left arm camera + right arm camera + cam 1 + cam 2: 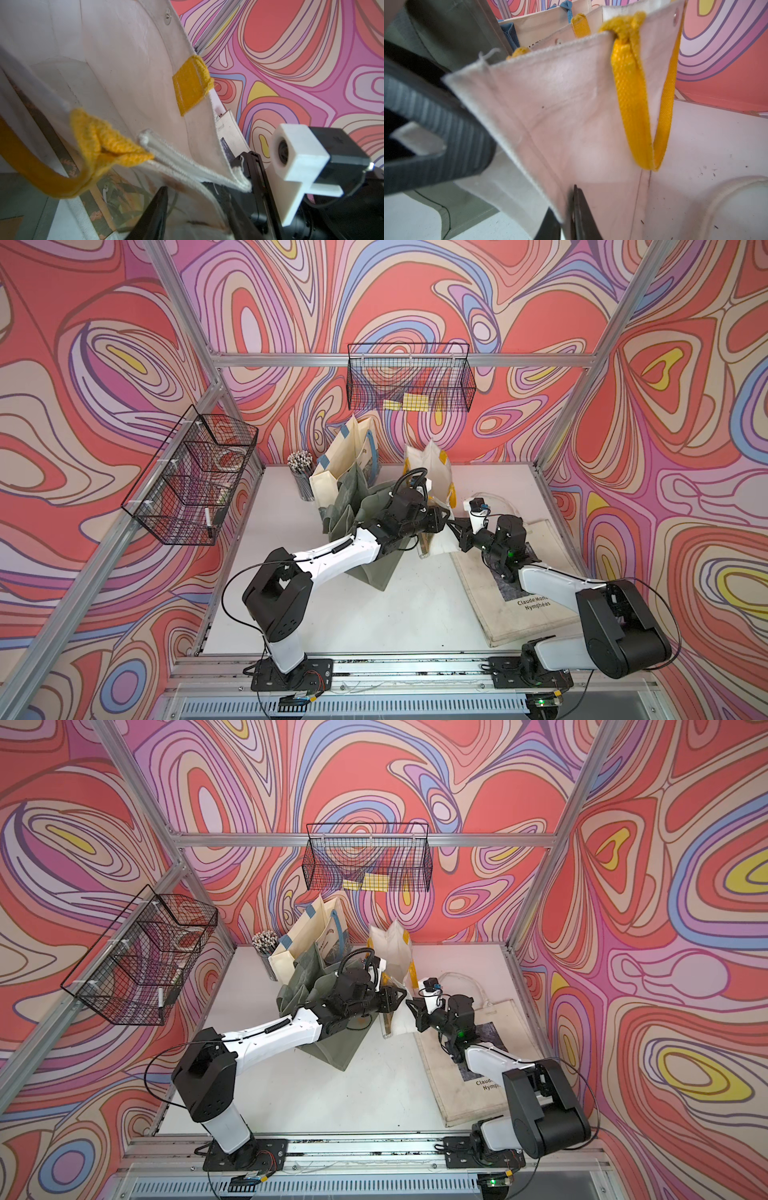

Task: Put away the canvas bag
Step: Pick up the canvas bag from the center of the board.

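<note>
Pinching only the yellow-handled canvas bag (571, 114) at its rim, the right tool (456, 527) may drop it, since the left tool (443, 516) stands spread.

Cream canvas bag (571, 116) of coarse matt woven cloth with frayed edges, yellow handle (631, 93) of ribbed webbing, shiny metal snap (166, 15), black wire-mesh basket (409, 379), matt white scuffed table (332, 614), brushed aluminium frame (291, 360)

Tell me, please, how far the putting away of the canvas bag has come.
Nothing looks stowed yet: the Monet tote lies flat on the table. In hand: the right gripper pinches the rim of the yellow-handled bag; the left gripper is at the same bag, jaws apart. Left, probably: getting the tote picked up and put away.
</note>
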Robot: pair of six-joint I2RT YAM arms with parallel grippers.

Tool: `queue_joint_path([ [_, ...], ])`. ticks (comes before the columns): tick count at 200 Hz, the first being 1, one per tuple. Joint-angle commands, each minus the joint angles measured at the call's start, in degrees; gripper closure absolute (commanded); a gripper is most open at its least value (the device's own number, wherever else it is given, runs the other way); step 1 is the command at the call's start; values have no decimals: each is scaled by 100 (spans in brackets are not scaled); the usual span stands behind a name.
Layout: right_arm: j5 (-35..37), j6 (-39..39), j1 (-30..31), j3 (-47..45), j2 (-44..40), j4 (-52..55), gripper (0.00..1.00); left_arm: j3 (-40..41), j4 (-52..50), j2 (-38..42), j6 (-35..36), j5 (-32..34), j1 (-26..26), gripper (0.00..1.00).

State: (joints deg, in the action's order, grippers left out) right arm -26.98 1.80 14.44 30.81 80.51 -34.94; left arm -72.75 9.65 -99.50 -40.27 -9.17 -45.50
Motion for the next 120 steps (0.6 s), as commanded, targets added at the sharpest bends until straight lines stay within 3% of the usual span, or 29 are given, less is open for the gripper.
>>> queue_joint_path([
  [1, 174, 114, 149, 81, 66, 170, 84, 109, 595, 194, -385, 16, -16, 54],
  [73, 437, 230, 270, 101, 99, 325, 84, 295, 1035, 274, -587, 34, -67, 49],
  [120, 538, 280, 346, 28, -13, 365, 85, 101, 487, 301, -492, 489, -191, 47],
])
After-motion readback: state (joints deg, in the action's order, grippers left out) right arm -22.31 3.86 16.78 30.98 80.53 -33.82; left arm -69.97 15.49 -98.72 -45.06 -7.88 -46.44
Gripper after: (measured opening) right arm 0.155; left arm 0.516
